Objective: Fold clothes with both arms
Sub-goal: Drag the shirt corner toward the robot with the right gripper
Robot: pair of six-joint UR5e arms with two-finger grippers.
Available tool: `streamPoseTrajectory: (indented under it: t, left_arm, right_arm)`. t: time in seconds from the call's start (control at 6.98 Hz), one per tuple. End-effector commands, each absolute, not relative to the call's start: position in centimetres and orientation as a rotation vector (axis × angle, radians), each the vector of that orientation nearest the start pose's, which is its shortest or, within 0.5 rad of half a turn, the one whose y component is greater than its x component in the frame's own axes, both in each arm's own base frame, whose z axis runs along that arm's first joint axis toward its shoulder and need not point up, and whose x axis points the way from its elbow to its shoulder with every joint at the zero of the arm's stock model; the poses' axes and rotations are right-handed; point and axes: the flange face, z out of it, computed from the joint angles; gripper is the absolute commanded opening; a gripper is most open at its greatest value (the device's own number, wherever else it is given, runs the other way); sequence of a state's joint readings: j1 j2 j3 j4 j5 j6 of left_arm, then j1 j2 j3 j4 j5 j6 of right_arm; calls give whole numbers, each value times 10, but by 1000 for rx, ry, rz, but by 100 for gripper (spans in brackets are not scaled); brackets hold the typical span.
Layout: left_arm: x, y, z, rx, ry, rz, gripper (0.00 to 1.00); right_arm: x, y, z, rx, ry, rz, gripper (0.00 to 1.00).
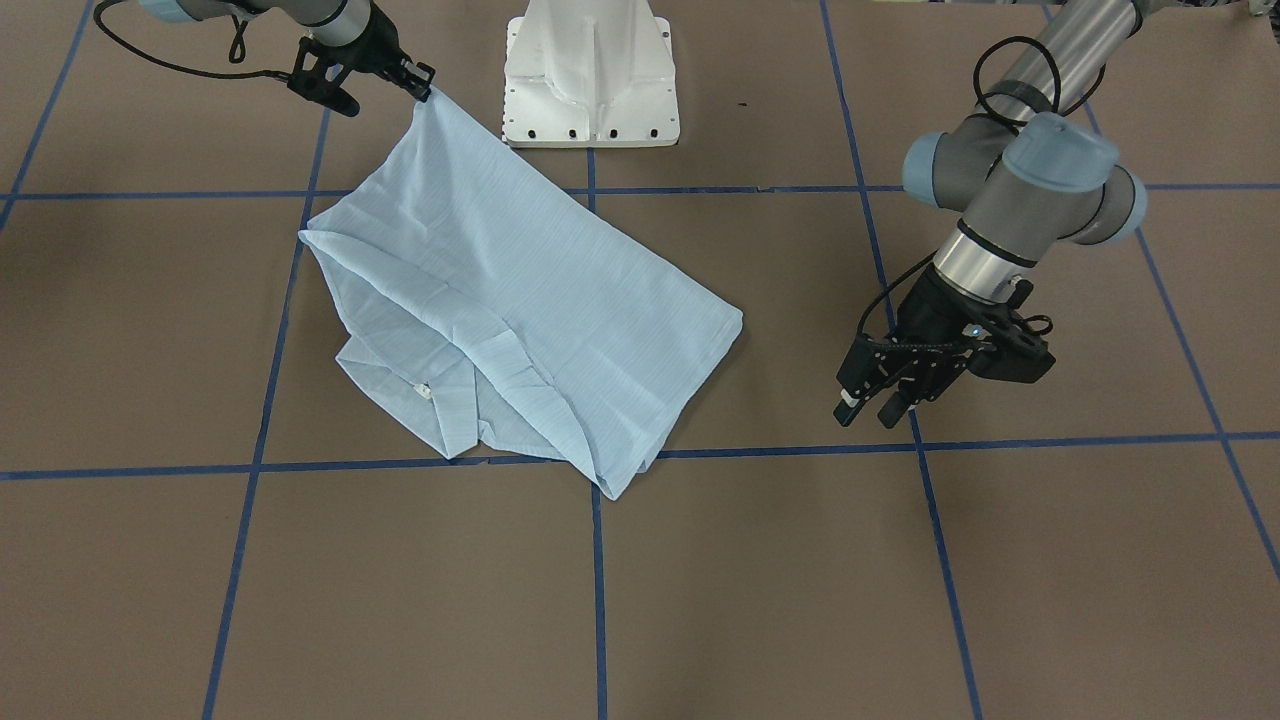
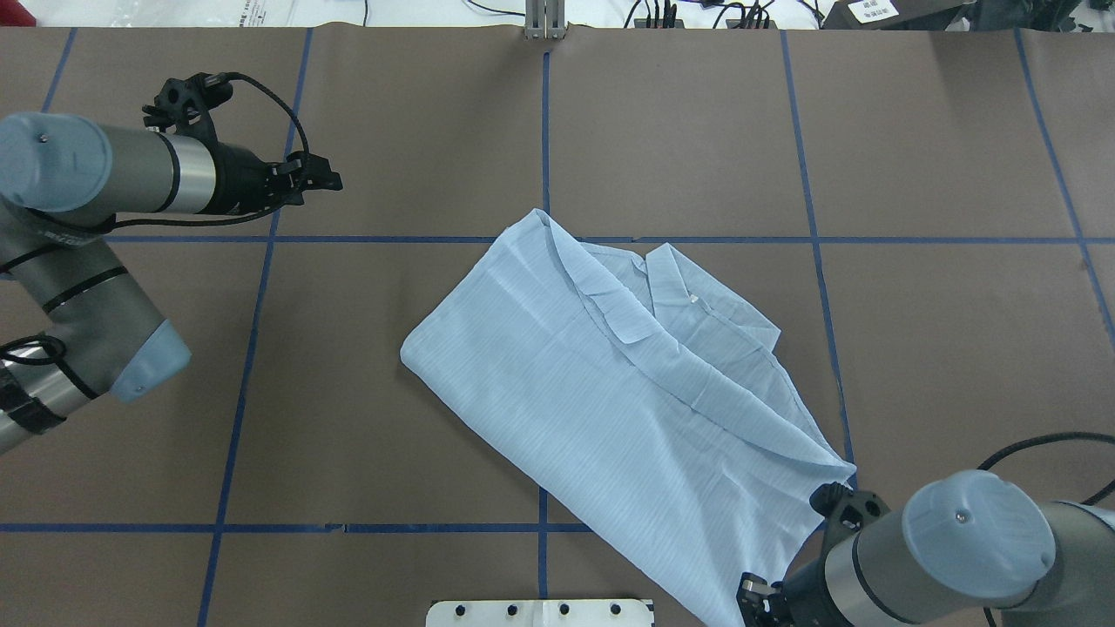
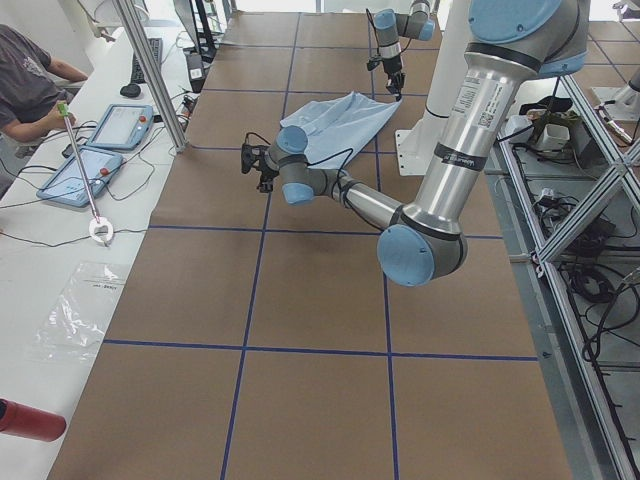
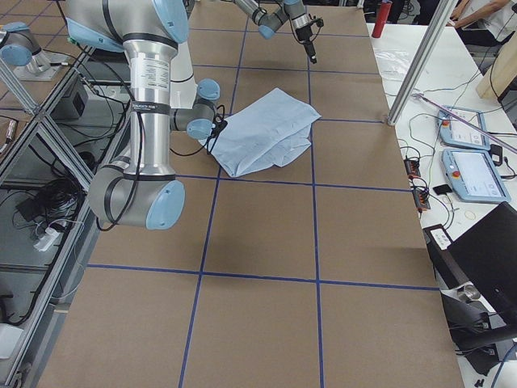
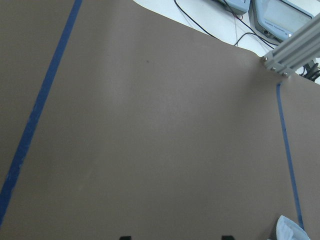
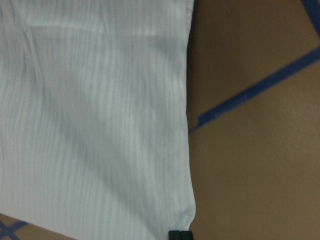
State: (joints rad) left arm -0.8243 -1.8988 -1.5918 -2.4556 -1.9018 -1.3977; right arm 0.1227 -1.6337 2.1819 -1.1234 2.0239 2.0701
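A: On the brown desk (image 1: 1000,600), blue tape lines (image 1: 598,590) form a grid. Largest item lying there?
B: The shirt (image 1: 540,300). Light blue, fine stripes, folded over itself. Lies mid-desk in front of the white pedestal (image 1: 590,70), slantwise across the tape lines, a little toward the robot's right side.
A: All flat?
B: No. One corner is held up off the desk, close to the pedestal. The rest lies down.
A: Arms next.
B: Right arm (image 2: 941,549) close in by the base, reaching to that raised corner. Left arm (image 1: 1010,200) out on its own side, well apart from the cloth.
A: Right fingers (image 1: 422,82)?
B: Clenched on the shirt's corner. In the right wrist view the two black tips sit pressed together at the hem, and fabric fills the left of the picture.
A: Left fingers (image 1: 850,400)?
B: Released, spread, nothing between them. Angled down, held above bare desk. The left wrist view shows both tips apart over plain brown surface.
A: Small details?
B: Collar (image 2: 629,320) shows on the side away from the robot, on top of the fold. Small white spot (image 2: 694,299) beside it. Button or label, cannot tell.
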Motion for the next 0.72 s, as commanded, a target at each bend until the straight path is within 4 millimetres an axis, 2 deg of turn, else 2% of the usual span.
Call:
streamPoseTrajectory:
  t: [0.0, 0.14, 0.29, 0.43, 0.57]
  left_arm:
    - [367, -485, 360, 198, 1277, -401, 73]
    - [399, -451, 349, 87, 1312, -431, 74]
    - [428, -426, 347, 28, 1316, -436, 77]
    - [453, -403, 349, -8, 1306, -463, 80]
    - [467, -394, 352, -20, 1282, -477, 80]
  right_arm:
    - [-422, -139, 348, -605, -877, 339, 100]
    - [-414, -161, 347, -583, -896, 386, 100]
    - [-401, -193, 345, -548, -926, 454, 100]
    - [-385, -223, 341, -514, -959, 517, 100]
    - [-376, -240, 338, -494, -978, 553, 100]
